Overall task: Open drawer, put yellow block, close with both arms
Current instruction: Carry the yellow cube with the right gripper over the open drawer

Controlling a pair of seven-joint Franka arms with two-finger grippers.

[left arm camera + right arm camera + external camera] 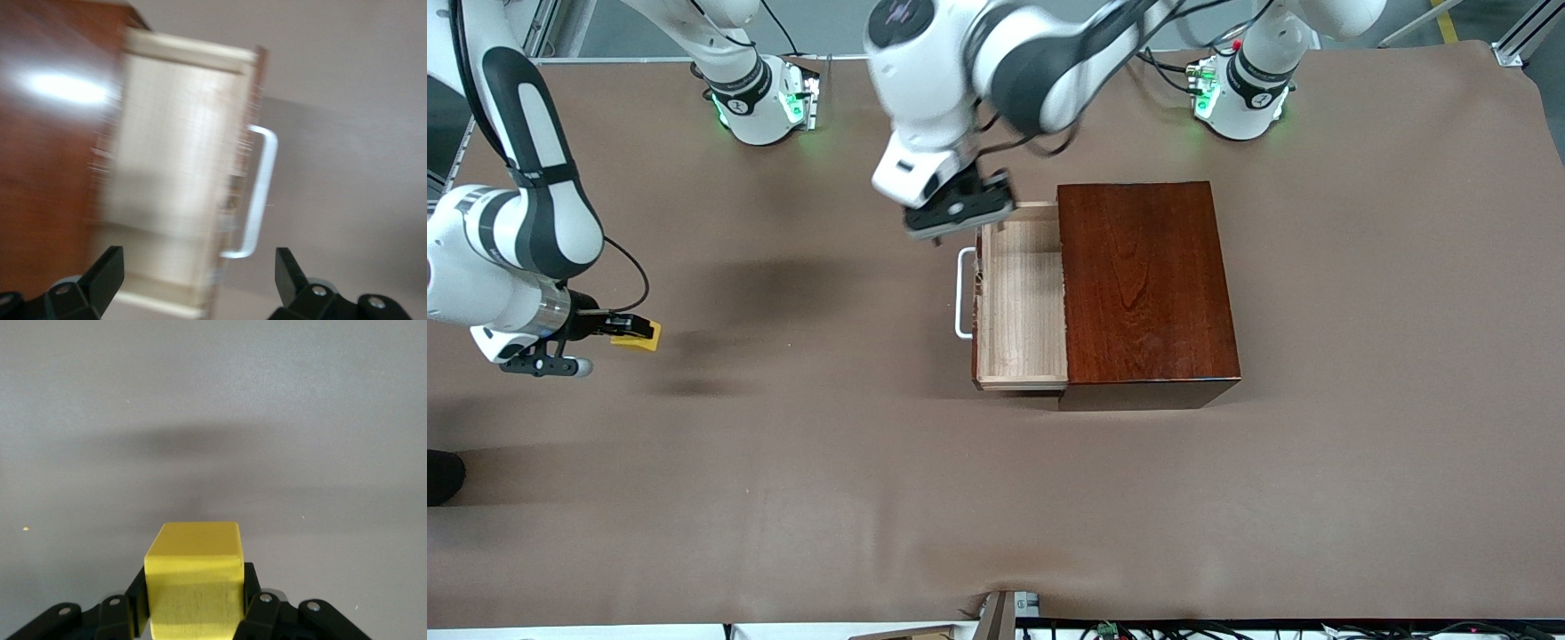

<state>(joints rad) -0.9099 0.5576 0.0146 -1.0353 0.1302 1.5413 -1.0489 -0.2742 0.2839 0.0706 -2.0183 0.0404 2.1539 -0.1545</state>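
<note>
toward the right arm's end of the desk (800,498): yellow block (640,336) carried aloft.
right hand (624,325) clenched on the yellow block above bare desk, well apart from the wooden box (1145,289). drawer (1021,298) pulled out, tray bare, white handle (963,293) facing the right arm's end. left hand (959,211) released, fingers (107,270) spread, over the drawer's corner nearest the bases.

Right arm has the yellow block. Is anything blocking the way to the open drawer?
The table between the yellow block, held by the right gripper, and the drawer is bare. But the left gripper, open, hangs over the drawer's front corner.
</note>
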